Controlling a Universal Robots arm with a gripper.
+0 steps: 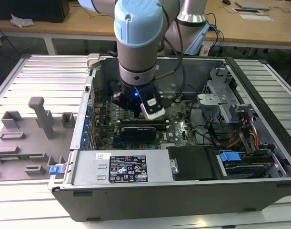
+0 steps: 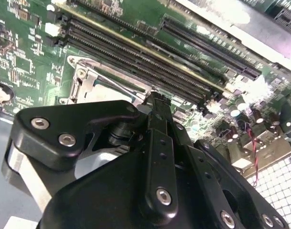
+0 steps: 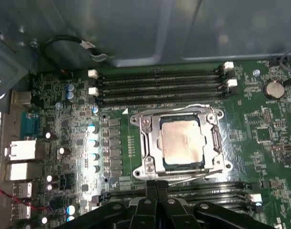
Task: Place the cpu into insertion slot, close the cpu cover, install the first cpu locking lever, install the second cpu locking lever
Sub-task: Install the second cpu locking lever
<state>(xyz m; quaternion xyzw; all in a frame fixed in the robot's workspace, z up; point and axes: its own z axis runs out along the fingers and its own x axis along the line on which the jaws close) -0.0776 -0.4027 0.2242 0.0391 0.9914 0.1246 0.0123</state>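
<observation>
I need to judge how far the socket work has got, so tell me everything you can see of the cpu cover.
In the first wrist view the cpu cover is a thin, shiny silvery metal frame lying flat and closed over the insertion slot. Through its large window shows the pale grey top of the cpu. Thin wire levers run along its edges. The black pincer sits at its near edge; contact cannot be told.

A ribbed metal worktable (image 1: 35, 71) stood under even indoor light. Behind it ran wooden desks (image 1: 259, 28) on pale legs, with papers (image 1: 252, 13) on one.
</observation>
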